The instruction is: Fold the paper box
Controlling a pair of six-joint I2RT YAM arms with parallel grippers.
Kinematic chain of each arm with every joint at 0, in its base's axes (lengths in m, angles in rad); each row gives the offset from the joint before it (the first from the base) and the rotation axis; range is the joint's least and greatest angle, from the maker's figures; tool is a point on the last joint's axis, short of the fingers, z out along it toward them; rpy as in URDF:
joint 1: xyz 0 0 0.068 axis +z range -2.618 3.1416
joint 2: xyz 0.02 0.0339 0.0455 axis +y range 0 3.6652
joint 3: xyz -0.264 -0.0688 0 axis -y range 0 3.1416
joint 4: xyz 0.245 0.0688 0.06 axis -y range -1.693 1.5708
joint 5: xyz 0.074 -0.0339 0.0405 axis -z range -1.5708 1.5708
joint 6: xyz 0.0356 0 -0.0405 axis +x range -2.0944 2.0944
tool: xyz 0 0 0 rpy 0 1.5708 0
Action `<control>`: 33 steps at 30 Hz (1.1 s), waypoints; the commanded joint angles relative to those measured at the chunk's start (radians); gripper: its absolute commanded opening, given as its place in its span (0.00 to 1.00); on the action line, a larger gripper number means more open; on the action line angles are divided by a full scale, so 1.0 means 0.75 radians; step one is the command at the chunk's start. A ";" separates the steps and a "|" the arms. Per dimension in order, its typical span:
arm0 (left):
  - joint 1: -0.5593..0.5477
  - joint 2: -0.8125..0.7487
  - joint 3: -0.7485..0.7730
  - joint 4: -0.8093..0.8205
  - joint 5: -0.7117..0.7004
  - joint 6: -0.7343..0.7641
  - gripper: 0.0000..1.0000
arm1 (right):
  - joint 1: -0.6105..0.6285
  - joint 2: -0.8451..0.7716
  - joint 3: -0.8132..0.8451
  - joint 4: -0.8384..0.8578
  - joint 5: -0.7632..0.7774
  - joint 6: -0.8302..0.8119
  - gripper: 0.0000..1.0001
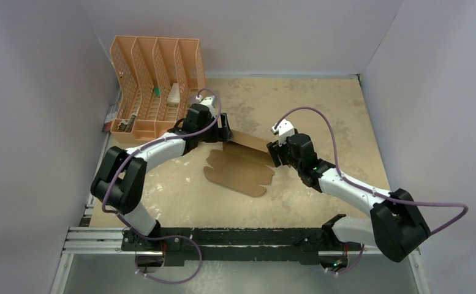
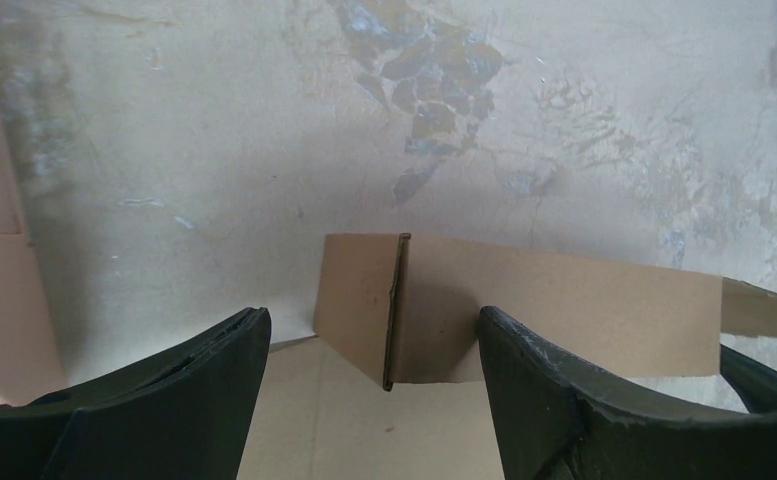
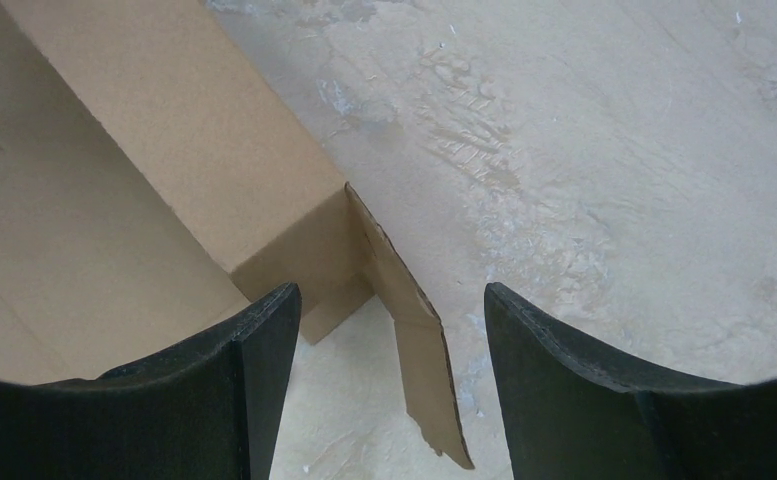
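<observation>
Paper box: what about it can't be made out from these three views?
- Top view: the ends of the paper box's raised flap, covered by the left gripper and right gripper; contact unclear.
- Left wrist: the sheet's near part, cut off by the bottom edge and the fingers.
- Right wrist: the rounded tabs, outside the frame.
- Top view: the fold creases, too small.

High rear overview; close downward wrist views, paper box [image 1: 238, 171] shared

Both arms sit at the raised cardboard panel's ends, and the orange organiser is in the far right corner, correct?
No. The top view shows the orange organiser in the far left corner, not the right. The rest about the paper box holds.
</observation>
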 commanded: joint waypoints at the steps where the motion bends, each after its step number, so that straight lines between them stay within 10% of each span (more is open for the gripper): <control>1: 0.011 0.035 0.068 0.031 0.141 0.000 0.74 | -0.006 0.055 0.022 0.131 -0.027 0.001 0.71; 16: 0.011 -0.027 0.008 -0.002 0.264 -0.073 0.70 | -0.006 0.290 0.181 0.232 -0.003 0.069 0.72; 33: 0.041 -0.189 0.089 -0.361 -0.215 0.011 0.72 | -0.043 0.152 0.170 0.022 0.073 0.014 0.86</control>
